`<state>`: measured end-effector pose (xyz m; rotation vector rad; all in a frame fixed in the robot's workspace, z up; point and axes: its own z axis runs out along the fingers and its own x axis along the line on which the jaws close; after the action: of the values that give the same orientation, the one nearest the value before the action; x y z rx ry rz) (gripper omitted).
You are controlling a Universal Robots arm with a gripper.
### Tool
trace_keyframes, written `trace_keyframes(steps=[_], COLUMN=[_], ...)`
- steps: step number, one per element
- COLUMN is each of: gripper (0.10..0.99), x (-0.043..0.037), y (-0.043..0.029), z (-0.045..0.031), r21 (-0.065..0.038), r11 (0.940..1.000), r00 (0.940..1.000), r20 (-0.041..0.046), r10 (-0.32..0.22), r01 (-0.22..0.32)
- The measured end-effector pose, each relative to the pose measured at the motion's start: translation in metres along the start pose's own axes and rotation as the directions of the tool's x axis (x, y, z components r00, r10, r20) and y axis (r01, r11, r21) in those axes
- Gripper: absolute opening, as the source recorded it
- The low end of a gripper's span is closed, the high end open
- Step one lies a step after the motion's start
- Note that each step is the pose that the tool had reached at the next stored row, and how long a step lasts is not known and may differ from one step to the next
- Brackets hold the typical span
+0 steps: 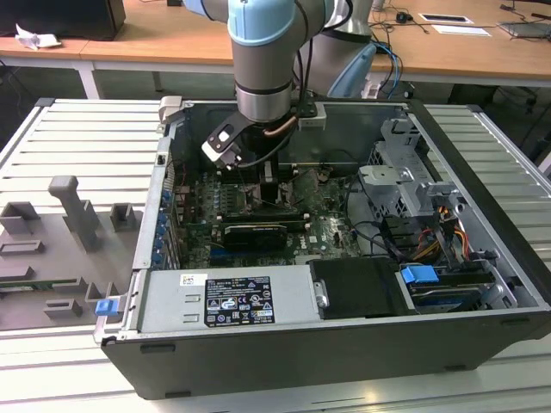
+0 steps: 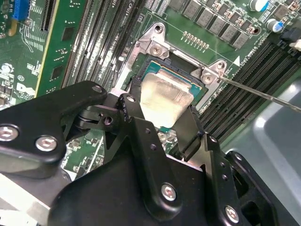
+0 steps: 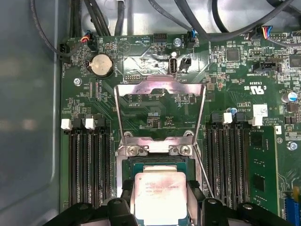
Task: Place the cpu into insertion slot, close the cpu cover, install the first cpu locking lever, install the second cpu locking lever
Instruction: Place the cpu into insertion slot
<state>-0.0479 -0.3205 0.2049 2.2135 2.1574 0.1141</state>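
Observation:
My gripper [image 2: 163, 109] is shut on the cpu [image 2: 165, 100], a pale silver square chip pinched on two opposite edges by the black fingers [image 2: 190, 134]. The chip hangs slightly tilted right over the insertion slot [image 2: 209, 75], whose silvery rim and dark recess show around it; I cannot tell whether they touch. In the first wrist view the cpu [image 3: 159, 194] sits between the fingers over the insertion slot [image 3: 155, 149], and the cpu cover [image 3: 160, 88] stands flipped open beyond it. The exterior view shows the gripper [image 1: 269, 188] low inside the open computer case.
A thin wire locking lever [image 2: 263, 95] sticks out beside the socket. Long black memory slots [image 3: 87, 165] flank it on both sides. A black expansion card [image 1: 254, 234] lies close to the arm. Cables and drive cages [image 1: 413, 198] fill the case at the exterior view's right.

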Motion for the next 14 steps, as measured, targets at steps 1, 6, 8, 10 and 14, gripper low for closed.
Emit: trace_keyframes(steps=[1,6,8,10,14], gripper=[0.529,0.529,0.529,0.545,0.608], x=[0.0002,0.0006,0.0006,0.0006,0.0006], y=[0.0004,0.0004,0.0004,0.0004,0.0004], z=[0.0004,0.0034,0.0035,0.0036,0.0028], r21=[0.000,0.000,0.000,0.000,0.000], r11=[1.0000,1.0000,1.0000,1.0000,1.0000], r00=[1.0000,1.0000,1.0000,1.0000,1.0000], r20=[0.0007,0.0020,0.0020,0.0019,0.0020], r10=[0.000,0.000,0.000,0.000,0.000], r01=[0.000,0.000,0.000,0.000,0.000])
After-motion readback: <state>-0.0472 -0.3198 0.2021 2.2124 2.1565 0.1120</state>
